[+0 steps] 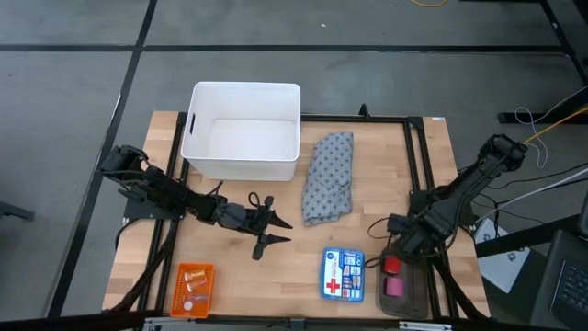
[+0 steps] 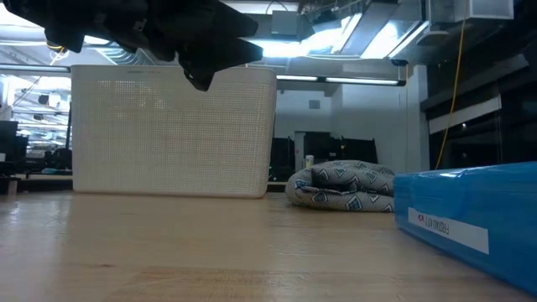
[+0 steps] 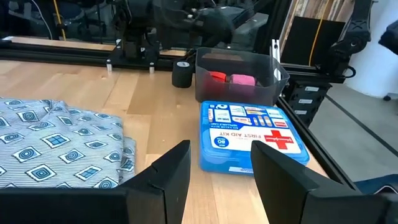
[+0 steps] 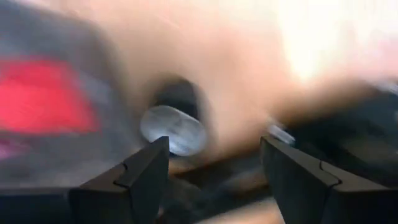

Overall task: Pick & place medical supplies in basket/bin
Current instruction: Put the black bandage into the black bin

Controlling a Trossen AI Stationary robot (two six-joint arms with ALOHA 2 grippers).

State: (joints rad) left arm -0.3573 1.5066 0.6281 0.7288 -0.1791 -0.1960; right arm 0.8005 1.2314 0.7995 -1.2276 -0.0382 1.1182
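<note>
High view: white bin [image 1: 243, 156] at 11 o'clock appears empty. Patterned cloth [image 1: 329, 176] lies at centre, red and pink pieces [image 1: 392, 276] at 5 o'clock. Left gripper [image 1: 276, 230] and right gripper [image 1: 397, 237] both spread, holding nothing; nothing placed.

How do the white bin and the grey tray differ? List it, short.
The white bin is much larger than the grey tray, with tall pale walls; the tray is dark and low.

The white bin stands at the table's far edge, left of the patterned cloth; the grey tray sits at the near right corner, by the right gripper.

The white bin shows nothing inside; the grey tray holds a red piece and a pink piece.

Both are open-topped, rectangular.
</note>
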